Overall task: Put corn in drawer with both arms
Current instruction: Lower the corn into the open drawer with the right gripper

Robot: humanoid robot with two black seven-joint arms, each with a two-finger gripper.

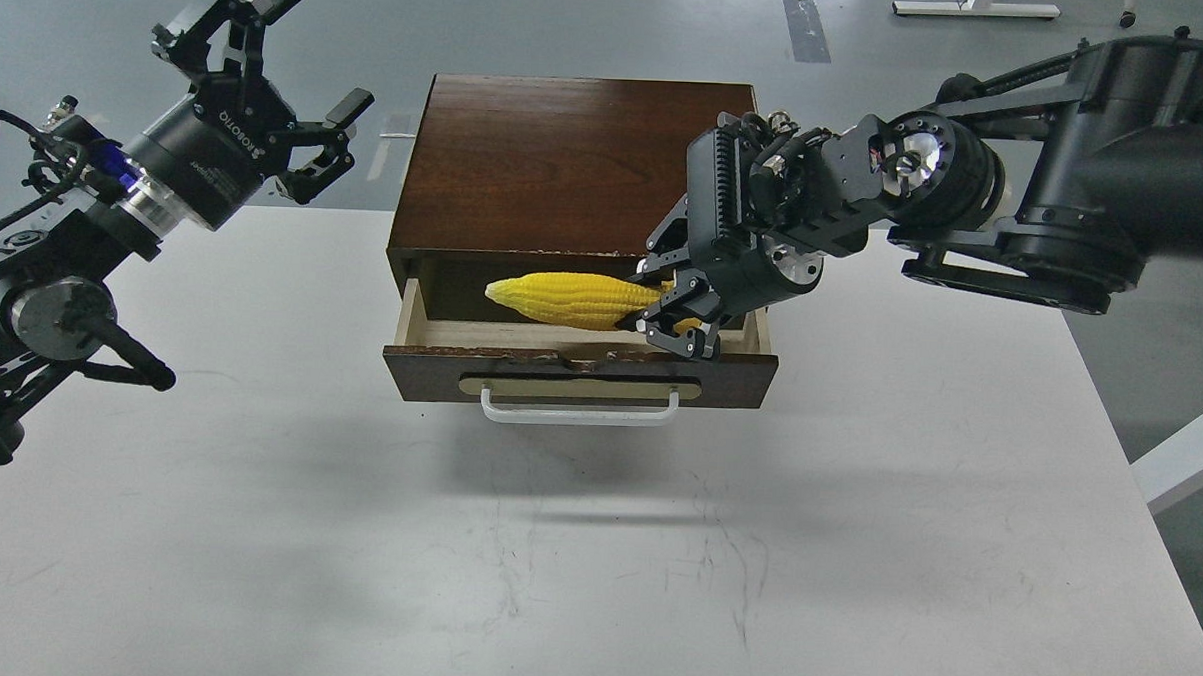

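Drawer (pixel 577 329) open; corn (pixel 573 299) over it, clamped by right gripper (pixel 674 321); left gripper (pixel 270 96) splayed, empty; release and closing outstanding.

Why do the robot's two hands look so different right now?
The right hand is closed around the corn's thick end, over the open drawer; the left hand holds nothing, with its fingers spread. The right hand points down toward the drawer, while the left hand is raised up, off to the box's left. Both are black.
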